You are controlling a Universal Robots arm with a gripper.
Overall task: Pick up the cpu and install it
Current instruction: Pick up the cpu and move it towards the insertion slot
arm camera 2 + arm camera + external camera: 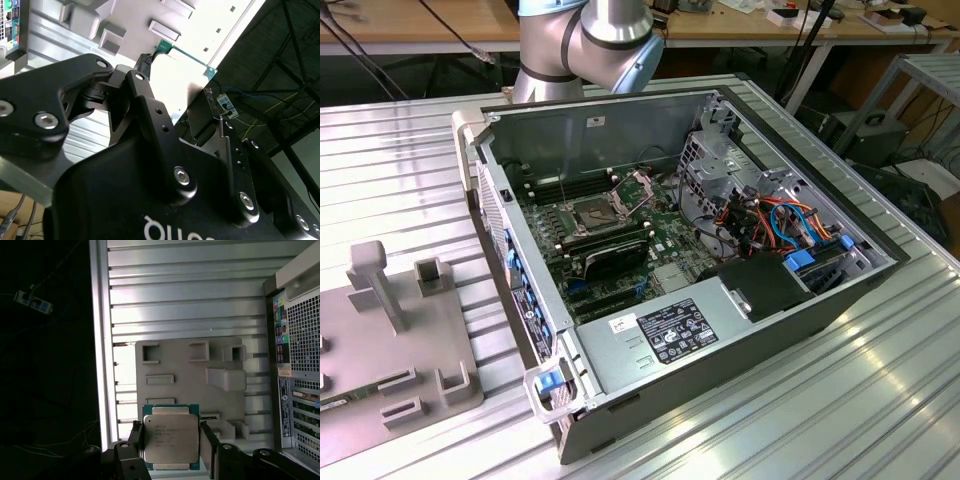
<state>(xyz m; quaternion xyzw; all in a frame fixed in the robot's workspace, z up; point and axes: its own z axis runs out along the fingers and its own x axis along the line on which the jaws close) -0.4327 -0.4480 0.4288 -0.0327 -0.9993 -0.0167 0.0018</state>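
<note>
Gripper (172,446) is pinching the cpu (171,436) by two opposite edges in the first wrist view, grey lid facing the camera, holding it over the grey fixture plate (190,375) on the ribbed table (190,305). In the exterior view, the open computer case (720,330) is sitting mid-frame, its socket (592,215) lying left of centre.

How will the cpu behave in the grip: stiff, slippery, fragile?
Likely stiff: the cpu is a flat plate with a metal lid, showing no bend between the fingers. Probably slippery: they pinch only its thin edges. Its green substrate edge looks chip-prone.
</note>
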